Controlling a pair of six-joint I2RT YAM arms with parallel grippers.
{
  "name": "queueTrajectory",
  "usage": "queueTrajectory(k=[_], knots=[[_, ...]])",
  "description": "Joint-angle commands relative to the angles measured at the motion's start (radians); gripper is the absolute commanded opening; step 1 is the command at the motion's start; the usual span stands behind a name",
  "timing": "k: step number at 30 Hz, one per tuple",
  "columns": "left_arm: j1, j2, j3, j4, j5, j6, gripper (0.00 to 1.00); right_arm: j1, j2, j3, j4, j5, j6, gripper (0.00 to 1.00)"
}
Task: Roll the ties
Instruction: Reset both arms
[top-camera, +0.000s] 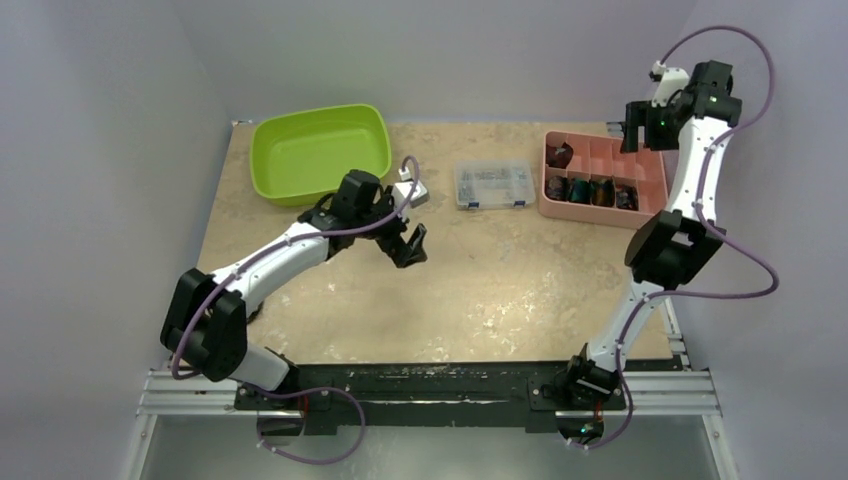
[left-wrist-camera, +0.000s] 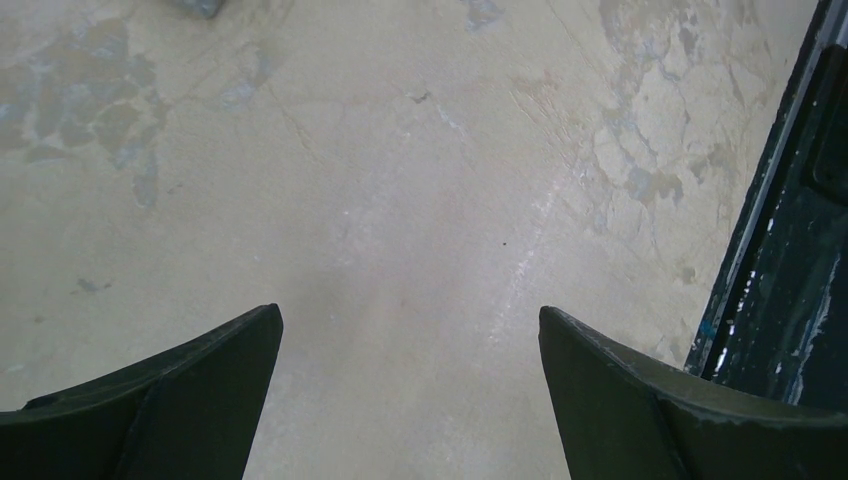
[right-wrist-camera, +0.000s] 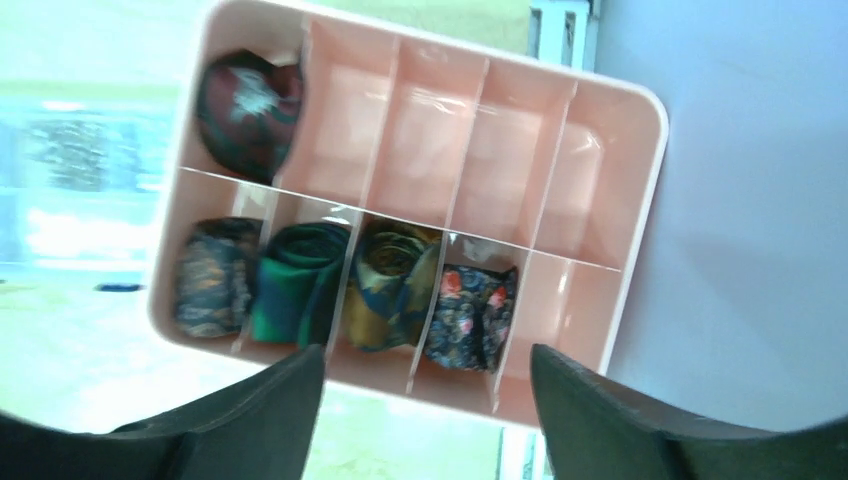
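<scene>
Several rolled ties sit in the compartments of a pink tray (top-camera: 652, 178) at the back right. In the right wrist view a maroon roll (right-wrist-camera: 245, 110) lies in the tray's (right-wrist-camera: 610, 150) upper row. A blue-brown roll (right-wrist-camera: 212, 275), a green roll (right-wrist-camera: 300, 285), a yellow-blue roll (right-wrist-camera: 390, 285) and a black floral roll (right-wrist-camera: 470, 315) fill the lower row. My right gripper (top-camera: 635, 135) (right-wrist-camera: 428, 365) is open and empty, raised above the tray. My left gripper (top-camera: 405, 245) (left-wrist-camera: 410, 320) is open and empty over bare table. No unrolled tie is in view.
A lime green bin (top-camera: 320, 150) stands at the back left. A clear plastic box of small parts (top-camera: 492, 185) lies between the bin and the tray. The dark mounting rail (left-wrist-camera: 790, 250) runs along the table's near edge.
</scene>
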Motion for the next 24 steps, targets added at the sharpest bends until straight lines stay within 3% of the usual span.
queueTrajectory(k=[1, 3, 8, 12, 15, 18, 24], knots=[[0.070, -0.015, 0.186, -0.169, -0.044, -0.103, 1.00, -0.001, -0.152, -0.036, -0.005, -0.155, 0.015, 0.83], [0.110, -0.003, 0.270, -0.269, -0.039, -0.102, 1.00, 0.000, -0.230, -0.122, 0.024, -0.219, 0.019, 0.98], [0.217, 0.023, 0.429, -0.462, -0.078, -0.104, 1.00, 0.003, -0.469, -0.470, 0.146, -0.320, -0.012, 0.99], [0.292, 0.018, 0.443, -0.524, -0.111, -0.118, 1.00, 0.010, -0.618, -0.743, 0.220, -0.313, -0.087, 0.99], [0.310, -0.006, 0.376, -0.534, -0.212, -0.097, 1.00, 0.011, -0.701, -0.926, 0.265, -0.283, -0.129, 0.99], [0.326, -0.073, 0.214, -0.518, -0.262, -0.060, 1.00, 0.012, -0.757, -1.069, 0.283, -0.255, -0.180, 0.99], [0.332, -0.191, 0.029, -0.526, -0.292, -0.049, 1.00, 0.012, -0.825, -1.204, 0.322, -0.244, -0.221, 0.99]])
